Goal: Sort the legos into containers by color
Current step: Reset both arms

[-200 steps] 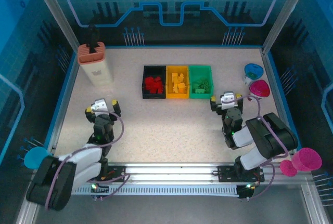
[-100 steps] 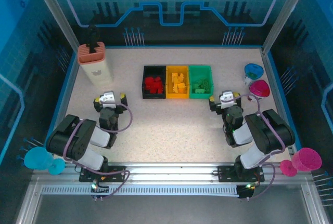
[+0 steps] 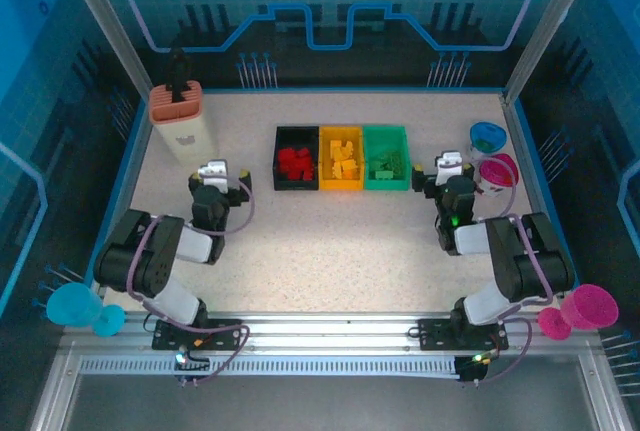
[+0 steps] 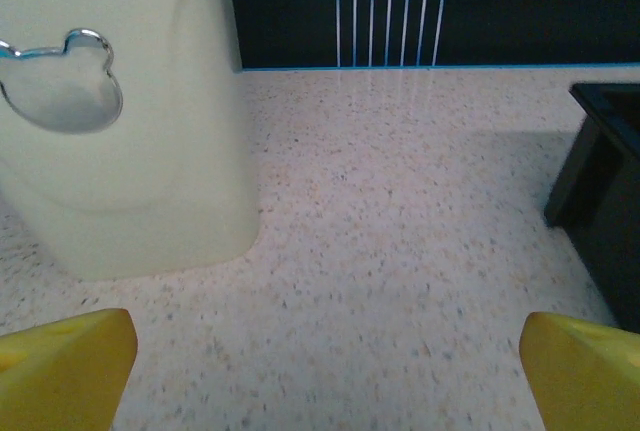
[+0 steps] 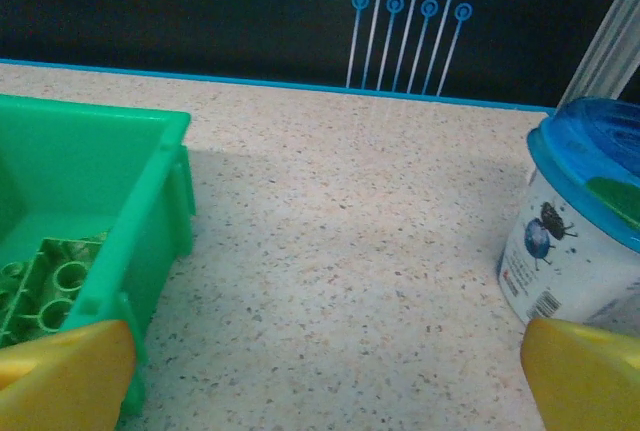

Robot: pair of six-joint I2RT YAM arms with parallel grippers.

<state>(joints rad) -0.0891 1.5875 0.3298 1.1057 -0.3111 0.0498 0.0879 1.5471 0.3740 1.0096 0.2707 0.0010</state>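
Left gripper [image 3: 214, 173], left of centre, stands spread wide and empty; right gripper [image 3: 450, 165], right of centre, likewise; mid-frame, red legos [image 3: 294, 161] lie in the black bin [image 3: 297, 188], yellow legos [image 3: 344, 162] in the yellow bin [image 3: 341, 189], green legos [image 3: 389, 163] in the green bin [image 3: 387, 188]; sorting looks finished, so the next move calls only for a check; beige box [image 3: 183, 133] crowds the left gripper, blue cup [image 3: 487, 137] and pink cup [image 3: 499, 170] the right.

The top camera looks down over the whole table [image 3: 330, 241] from behind; both wrist cameras sit low and close, facing away — sharing with it the green bin [image 5: 90, 181] and black bin [image 4: 605, 181].
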